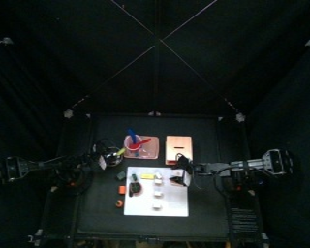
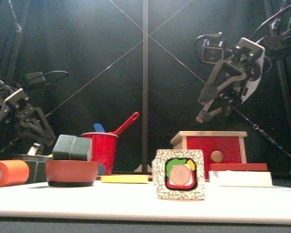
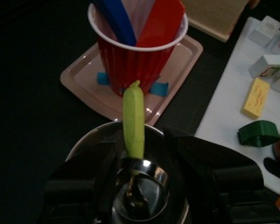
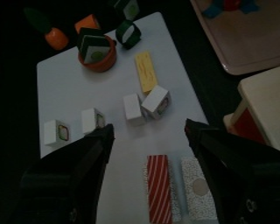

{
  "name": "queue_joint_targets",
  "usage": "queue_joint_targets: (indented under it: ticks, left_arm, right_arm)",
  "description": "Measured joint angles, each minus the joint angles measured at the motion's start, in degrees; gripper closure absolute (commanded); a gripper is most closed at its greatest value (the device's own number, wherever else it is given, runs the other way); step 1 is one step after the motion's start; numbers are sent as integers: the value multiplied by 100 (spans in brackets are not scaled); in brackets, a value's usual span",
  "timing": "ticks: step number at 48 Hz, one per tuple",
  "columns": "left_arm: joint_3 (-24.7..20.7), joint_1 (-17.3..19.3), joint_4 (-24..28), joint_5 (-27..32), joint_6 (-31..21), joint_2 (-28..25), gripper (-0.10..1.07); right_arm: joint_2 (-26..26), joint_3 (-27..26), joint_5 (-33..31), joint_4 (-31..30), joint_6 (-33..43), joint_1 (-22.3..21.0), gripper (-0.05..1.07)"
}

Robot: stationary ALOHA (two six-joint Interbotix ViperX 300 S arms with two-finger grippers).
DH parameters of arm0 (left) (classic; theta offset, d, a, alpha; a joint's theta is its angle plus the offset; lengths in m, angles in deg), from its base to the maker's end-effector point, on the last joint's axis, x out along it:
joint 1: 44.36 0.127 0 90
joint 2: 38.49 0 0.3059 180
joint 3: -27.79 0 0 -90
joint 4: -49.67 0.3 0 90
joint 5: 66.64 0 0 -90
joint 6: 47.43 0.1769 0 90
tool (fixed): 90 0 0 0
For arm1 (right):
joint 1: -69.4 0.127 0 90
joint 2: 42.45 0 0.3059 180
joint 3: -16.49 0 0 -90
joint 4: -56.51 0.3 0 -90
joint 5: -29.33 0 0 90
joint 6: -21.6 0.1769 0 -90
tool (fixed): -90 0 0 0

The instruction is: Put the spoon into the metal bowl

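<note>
Top view, table [image 1: 100,218]: small black surface inside the curtains, with a white sheet [image 1: 173,207] of small items between the two arms.
Pink-red tray [image 3: 84,87]: holds a red cup [image 3: 139,45] with blue and red utensils standing in it.
Wooden box [image 2: 213,146]: red-fronted, at the right in the front view.
Metal bowl [image 3: 98,147]: shiny, directly under the left gripper [image 3: 136,179], near the tray.
Spoon [image 3: 133,131]: yellow-green handle pointing toward the cup, metal scoop lying inside the bowl between the jaws.
Left gripper: jaws spread apart either side of the spoon, not pressing it.
Right gripper [image 4: 149,144]: jaws apart, empty, hanging above the white sheet.
</note>
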Motion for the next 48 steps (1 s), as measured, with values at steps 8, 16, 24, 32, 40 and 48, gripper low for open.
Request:
queue_joint_targets:
  ticks: [8, 16, 24, 32, 40, 48]
  left_arm:
    - [0, 9, 0, -26, 26, 299, 17]
    - [9, -18, 88, -141, 18, 615, 17]
    - [-18, -281, 132, -255, 18, 782, 17]
    - [-105, -756, 141, -378, 18, 800, 17]
    - [-176, -1266, 141, -677, -9, 800, 17]
    - [-176, -1819, 141, -800, -26, 800, 17]
  right_arm:
    - [0, 9, 0, 0, 0, 0, 6]
    - [0, 0, 0, -70, 0, 9, 6]
    - [0, -35, -9, -149, -9, 9, 6]
    - [35, -35, 0, -211, -9, 18, 6]
    - [185, -35, -9, -193, 0, 79, 6]
    - [316, -35, -158, -132, 9, 202, 6]
